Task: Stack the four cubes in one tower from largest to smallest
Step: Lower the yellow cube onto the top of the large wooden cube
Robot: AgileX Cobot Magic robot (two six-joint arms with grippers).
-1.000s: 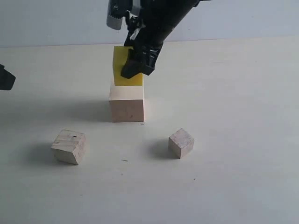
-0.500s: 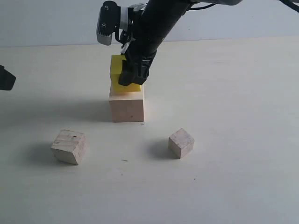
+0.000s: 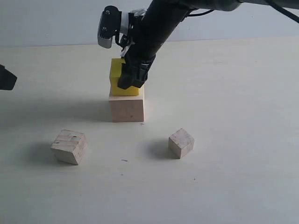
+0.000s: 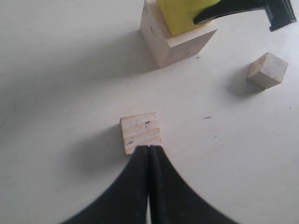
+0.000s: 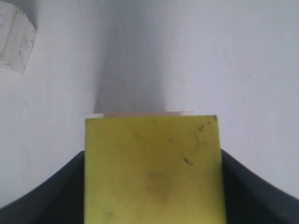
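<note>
Atop the large cube [image 3: 127, 109], right fingers [image 3: 132, 76] pinch the apparently seated yellow cube [image 3: 116, 78]; left fingers [image 4: 138, 186] closed.

Pale cream tabletop [image 3: 243, 177], plain grey-blue wall [image 3: 46, 21] behind; soft, even light

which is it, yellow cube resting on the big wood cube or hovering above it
Touching. The left wrist view shows the yellow cube with its bottom edge flush on the top face of the big wood cube, with no gap or shadow line between them.
</note>
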